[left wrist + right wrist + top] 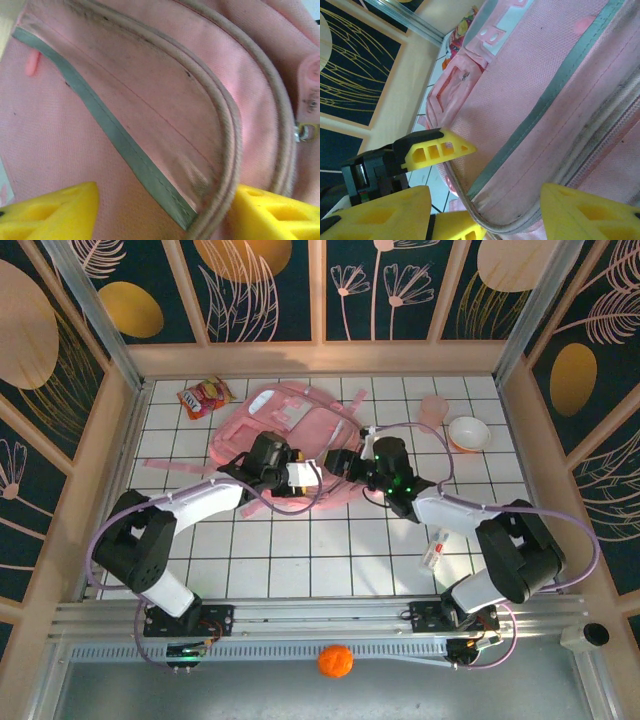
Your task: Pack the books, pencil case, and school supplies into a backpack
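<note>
Pink backpack (300, 425), flat on the counter (330, 540): looks light, limp and glossy, likely to sag and slip, best taken by the stiffer piped rim (232, 145) at its near edge, where the left gripper (165, 192) is closing and the right gripper (487, 192) straddles it, clamped or not I cannot tell.

One backpack (300, 425), one snack bag (203, 397), one bowl (468, 432), one ball (335, 661)

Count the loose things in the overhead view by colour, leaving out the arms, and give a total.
Pink: 2, the backpack and the cup
White: 2, the bowl and the oblong item with red marks
Red-orange: 1, the snack bag
Orange: 1, the ball
Total: 6
</note>
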{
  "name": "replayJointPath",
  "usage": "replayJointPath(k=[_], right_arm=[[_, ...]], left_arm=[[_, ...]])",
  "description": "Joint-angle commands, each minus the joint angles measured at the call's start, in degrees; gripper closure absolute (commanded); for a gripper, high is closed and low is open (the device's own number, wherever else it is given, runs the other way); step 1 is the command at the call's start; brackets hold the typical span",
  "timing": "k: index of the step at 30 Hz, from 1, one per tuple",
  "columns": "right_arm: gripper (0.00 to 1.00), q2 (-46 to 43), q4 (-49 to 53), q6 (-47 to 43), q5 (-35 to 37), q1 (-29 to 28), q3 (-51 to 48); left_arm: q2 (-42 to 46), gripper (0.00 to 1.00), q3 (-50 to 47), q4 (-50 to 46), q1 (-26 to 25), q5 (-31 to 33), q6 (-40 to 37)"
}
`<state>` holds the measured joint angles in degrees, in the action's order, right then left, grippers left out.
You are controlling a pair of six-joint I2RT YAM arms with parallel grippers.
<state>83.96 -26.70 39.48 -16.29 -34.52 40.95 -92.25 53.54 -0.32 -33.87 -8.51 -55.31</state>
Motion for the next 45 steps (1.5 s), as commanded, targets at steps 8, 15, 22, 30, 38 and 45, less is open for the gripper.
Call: replayJointPath(k=[8, 15, 22, 30, 38, 45], right_arm=[[0.41, -3.78, -1.51, -0.07, 1.28, 0.33, -2.54], [0.4, -8.15, 5.06, -2.11, 3.47, 0.21, -2.98], [0.41, -13.69, 19.77, -9.28, 9.87, -3.99, -1.21], [0.4, -15.43, 21.55, -21.17, 8.7, -6.07, -1.87], [0.44, -8.57, 26.69, -29.51, 6.81, -5.95, 2.81], [0.47, -4.4, 24.27, -30.74, 10.57, -6.85, 4.31]], left_arm=[[-4.32, 0.41, 4.41, 1.72, 0.03, -1.65, -1.79], [-2.14, 1.0, 4.52, 0.83, -0.04, -6.78, 8.62], [4.69, 1.0, 0.38, 4.17, 0.02, -9.86, 22.26], [5.69, 1.0, 4.14, 0.07, 0.27, -10.97, 23.52], [5.41, 1.0, 5.77, -0.66, 0.81, -12.49, 24.48], [5.23, 1.0, 6.75, -0.82, 0.87, -13.41, 24.81]])
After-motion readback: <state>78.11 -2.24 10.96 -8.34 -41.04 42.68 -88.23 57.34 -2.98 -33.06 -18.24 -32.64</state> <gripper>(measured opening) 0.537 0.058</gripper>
